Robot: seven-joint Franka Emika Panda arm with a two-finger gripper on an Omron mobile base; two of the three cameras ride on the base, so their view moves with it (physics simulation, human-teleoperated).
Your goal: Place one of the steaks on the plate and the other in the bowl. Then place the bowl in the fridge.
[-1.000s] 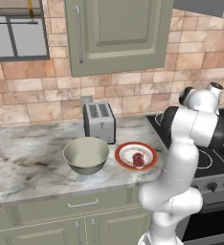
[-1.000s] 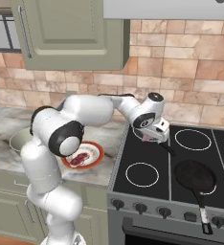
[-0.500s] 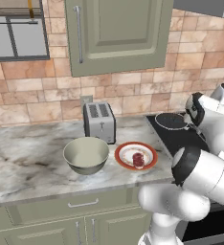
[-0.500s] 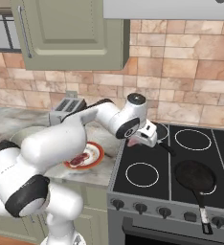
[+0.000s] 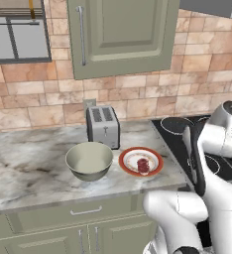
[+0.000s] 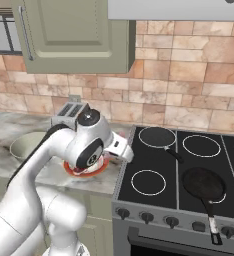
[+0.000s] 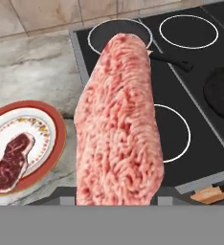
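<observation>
A large light pink elongated steak (image 7: 118, 124) stands up from my gripper (image 7: 117, 195), which is shut on its lower end; the fingertips are hidden behind the meat. The hand (image 6: 121, 150) hovers over the seam between the counter and the stove. The darker, rounder steak (image 7: 12, 162) (image 5: 144, 165) lies on the orange-rimmed plate (image 7: 56, 139) (image 5: 128, 158), just left of the hand. The pale grey-green bowl (image 5: 89, 161) (image 6: 23, 145) sits empty left of the plate. The fridge is out of view.
A silver toaster (image 5: 103, 126) stands behind the bowl against the brick wall. On the black stove (image 6: 189, 165), a small dark pan (image 6: 157, 137) sits on the rear burner and a frying pan (image 6: 204, 182) at the front. Green cabinets hang above.
The arm has swung left, carrying the hand and the light steak from over the stove burners to the counter's edge beside the plate. The plate, bowl and dark steak have not moved.
</observation>
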